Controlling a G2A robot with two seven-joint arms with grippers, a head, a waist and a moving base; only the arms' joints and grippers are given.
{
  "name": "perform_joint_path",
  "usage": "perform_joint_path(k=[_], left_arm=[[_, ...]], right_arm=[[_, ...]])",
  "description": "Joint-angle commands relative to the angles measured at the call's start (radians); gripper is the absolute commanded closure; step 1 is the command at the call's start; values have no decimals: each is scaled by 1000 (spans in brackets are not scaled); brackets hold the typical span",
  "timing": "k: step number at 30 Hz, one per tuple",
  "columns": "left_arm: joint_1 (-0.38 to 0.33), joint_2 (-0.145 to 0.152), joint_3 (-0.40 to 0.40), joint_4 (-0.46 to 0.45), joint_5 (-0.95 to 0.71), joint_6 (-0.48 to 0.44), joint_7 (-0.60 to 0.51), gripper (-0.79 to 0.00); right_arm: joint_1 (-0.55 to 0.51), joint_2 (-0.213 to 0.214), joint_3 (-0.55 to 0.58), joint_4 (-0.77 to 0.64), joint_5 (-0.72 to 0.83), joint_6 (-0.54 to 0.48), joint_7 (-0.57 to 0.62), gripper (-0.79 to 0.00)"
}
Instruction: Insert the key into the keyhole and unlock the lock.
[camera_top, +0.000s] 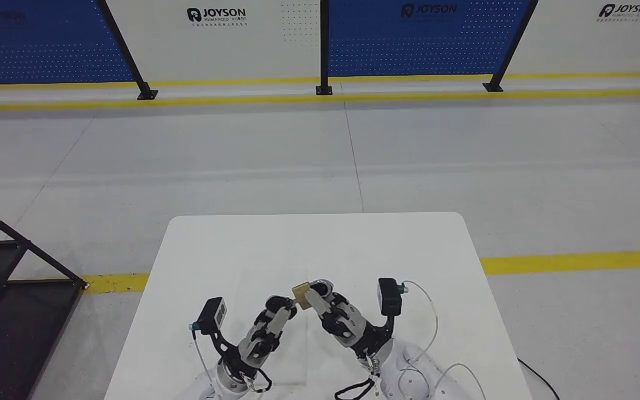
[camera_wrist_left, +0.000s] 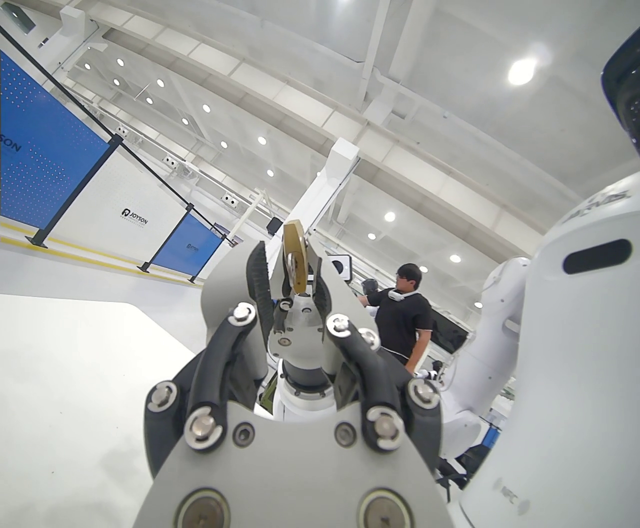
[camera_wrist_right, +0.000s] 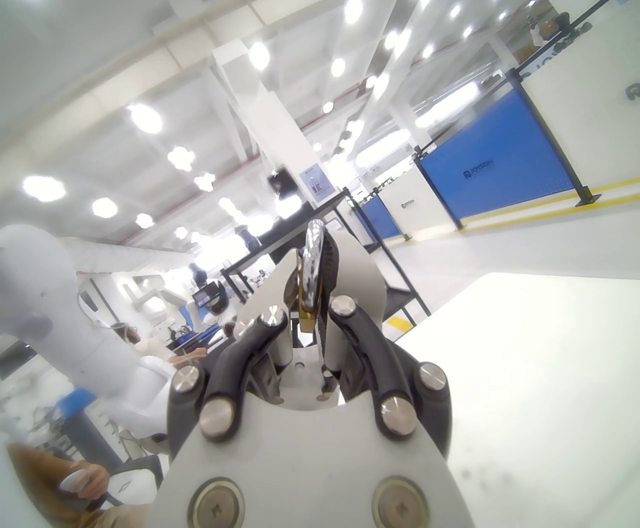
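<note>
- Key (camera_wrist_left: 294, 256): silver, seen edge-on in the left wrist view. Its long axis runs along the fingers. The padlock's brass body sticks out past the fingertips. Can't make out the blade.
- Left gripper (camera_wrist_left: 287, 257): jaws partly open and closing, not yet clamped on the key. Ribbed pads (camera_wrist_left: 260, 280) don't press on its flat faces yet.
- Padlock (camera_wrist_right: 311, 280): also edge-on, in the right wrist view, long axis along the fingers. The silver shackle end is out at the fingertips and the brass body sits farther back between the fingers.
- Right gripper (camera_wrist_right: 315, 255): jaws at a narrow gap, gripping the padlock, one finger on each broad face.
- Top view: both arms are over the near edge of the white table (camera_top: 250, 250), angled in toward each other. The left gripper (camera_top: 280, 305) and right gripper (camera_top: 318, 296) are tip to tip. The brass padlock (camera_top: 301, 293) is at the right gripper's tip, just beside the left gripper's tip and off the tabletop.
- The top view gives the relative position of the two grippers, but the key is too small to resolve there.
- The wrist views give each grip and the part orientation. Neither shows whether the key touches the padlock.
</note>
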Motion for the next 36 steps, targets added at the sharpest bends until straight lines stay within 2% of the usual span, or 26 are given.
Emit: perform_joint_path(k=[1,3,6,23,36], left_arm=[[0,-1,1,2,6,0,5,-182],[-1,-1,3,4,11,0,8,-148],[-2,-2,5,8,16,0,13,-3],[-8,-16,-12,30,60,2,26,0],[0,-34,-33,18,191,74,99,0]], right_arm=[[0,0,-1,1,-4,4,2,0],[1,0,-3,1,-8,8,5,0],[1,-1,-5,2,-12,13,7,0],[1,1,-13,-3,-41,35,22,0],[-5,4,-10,-9,-47,49,27,0]])
